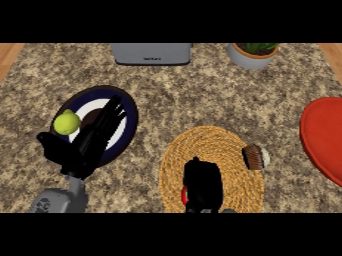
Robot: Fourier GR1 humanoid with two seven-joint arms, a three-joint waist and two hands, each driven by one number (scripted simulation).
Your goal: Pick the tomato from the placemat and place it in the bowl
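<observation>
- Right hand [202,182], lower centre of frame, sits low over the woven placemat [203,142], fingers curled down around the tomato [184,194].
- Only a red sliver of the tomato shows, at the hand's left edge. It is on or just above the mat; can't tell whether it is lifted.
- Step in hand, as I read it: the grasp, with the carry not yet begun.
- Red bowl [333,142] is at the right edge of frame, well apart from the mat.
- A cupcake [257,156] sits on the mat's right rim, between hand and bowl.
- Next move calls for a lift clear of the mat, then a sweep right that passes above the cupcake, with release over the bowl's hollow.
- Left hand [82,147], at left of frame, lies flat with straight fingers over a dark plate [130,107] holding a lime [67,122]. It grips nothing.
- Speckled desk [203,100] carries everything.
</observation>
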